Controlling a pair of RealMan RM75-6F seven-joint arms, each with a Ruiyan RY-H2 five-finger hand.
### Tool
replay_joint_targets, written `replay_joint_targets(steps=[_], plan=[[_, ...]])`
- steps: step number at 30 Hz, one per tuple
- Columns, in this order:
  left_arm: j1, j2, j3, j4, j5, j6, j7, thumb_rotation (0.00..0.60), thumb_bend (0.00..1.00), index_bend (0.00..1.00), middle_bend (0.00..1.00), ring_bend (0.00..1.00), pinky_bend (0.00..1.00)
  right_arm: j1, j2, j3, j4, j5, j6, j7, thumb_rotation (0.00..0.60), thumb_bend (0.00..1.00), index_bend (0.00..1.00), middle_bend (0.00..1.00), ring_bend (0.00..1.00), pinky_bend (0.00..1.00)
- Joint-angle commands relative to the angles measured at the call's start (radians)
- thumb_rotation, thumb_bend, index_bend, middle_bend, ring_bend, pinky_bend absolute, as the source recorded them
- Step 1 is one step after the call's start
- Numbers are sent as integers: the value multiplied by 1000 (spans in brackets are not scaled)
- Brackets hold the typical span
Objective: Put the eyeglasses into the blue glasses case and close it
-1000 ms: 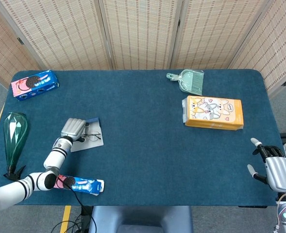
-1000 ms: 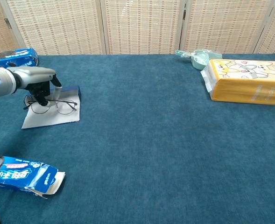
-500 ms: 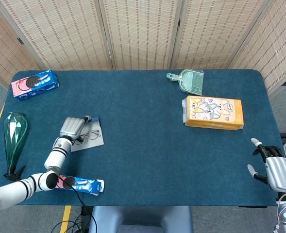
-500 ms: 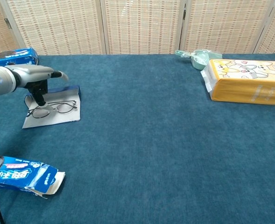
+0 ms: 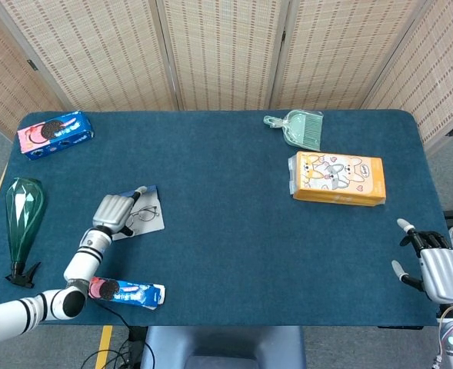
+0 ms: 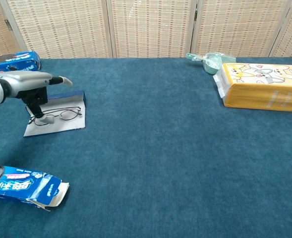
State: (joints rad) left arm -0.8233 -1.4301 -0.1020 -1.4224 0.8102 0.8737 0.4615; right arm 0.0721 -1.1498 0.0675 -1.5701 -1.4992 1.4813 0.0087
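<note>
Eyeglasses [image 6: 56, 115] lie flat on the open blue glasses case [image 6: 61, 118], whose pale inner panel is spread on the tabletop [image 5: 234, 231] near its left edge, with the blue lid edge showing at the far side. The left hand [image 6: 32, 83] hovers over the left lens end of the frame, one finger stretched out straight toward the table's middle and the others curled downward; its lower fingertips [image 6: 34, 110] sit right at the frame, but whether they pinch it cannot be told from either view. A second ago that hand stood a little farther from the robot, with its fingers planted down around the left lens; half a second ago the long finger had already straightened. Now the hand has drawn back toward the robot's side and sits lower in the head view [image 5: 112, 211], while the eyeglasses have kept to the same spot on the case.

The right hand [image 5: 435, 269] stays at the near right corner with its fingers over the tabletop, fingers apart and holding nothing, unchanged across the frames.

A cookie box [image 5: 54, 134], a green bottle [image 5: 23, 217], a crumpled blue packet [image 6: 24, 187], an orange tissue pack [image 5: 337, 178] and a mint dustpan [image 5: 299, 128] lie where they did before.
</note>
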Motion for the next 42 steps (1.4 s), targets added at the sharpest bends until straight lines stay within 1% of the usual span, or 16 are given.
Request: replay_joint_targets(steps=[1, 5, 15, 24, 28, 32, 35, 38, 42], plan=[[32, 39, 34, -65, 36, 30, 5, 600, 224, 0, 1000, 986, 1000, 2, 2, 1, -2, -4, 1, -2, 600, 301, 119, 428, 320, 222], [35, 67, 60, -106, 13, 15, 42, 600, 225, 0, 1000, 987, 1000, 6, 4, 3, -9, -9, 1, -8, 600, 301, 119, 429, 320, 222], [17, 85, 94, -130, -78, -25, 103, 600, 224, 0, 1000, 987, 1000, 5, 9, 1, -22, -16, 8, -18, 600, 301, 119, 430, 320, 222], [-9, 85, 111, -136, -142, -49, 134, 600, 224, 19, 1000, 987, 1000, 1, 9, -2, -25, -17, 14, -21, 600, 301, 119, 431, 321, 222], [-17, 87, 108, -137, -154, -47, 131, 600, 224, 32, 1000, 987, 1000, 0, 9, -3, -25, -16, 15, -21, 600, 301, 119, 431, 321, 222], [-15, 105, 85, -151, -137, -27, 98, 600, 225, 62, 1000, 987, 1000, -3, 11, -2, -26, -16, 20, -22, 600, 301, 119, 431, 321, 222], [7, 94, 49, -137, -65, 22, 30, 600, 224, 81, 1000, 982, 1000, -3, 11, -2, -26, -17, 22, -21, 600, 301, 119, 431, 321, 222], [28, 50, 25, -76, 32, 63, -44, 600, 225, 83, 1000, 980, 1000, -2, 8, -3, -25, -18, 19, -21, 600, 300, 119, 431, 321, 222], [17, -6, 13, 8, 58, 41, -63, 600, 224, 68, 1000, 980, 1000, -2, 4, -4, -22, -20, 19, -18, 600, 301, 119, 431, 321, 222]])
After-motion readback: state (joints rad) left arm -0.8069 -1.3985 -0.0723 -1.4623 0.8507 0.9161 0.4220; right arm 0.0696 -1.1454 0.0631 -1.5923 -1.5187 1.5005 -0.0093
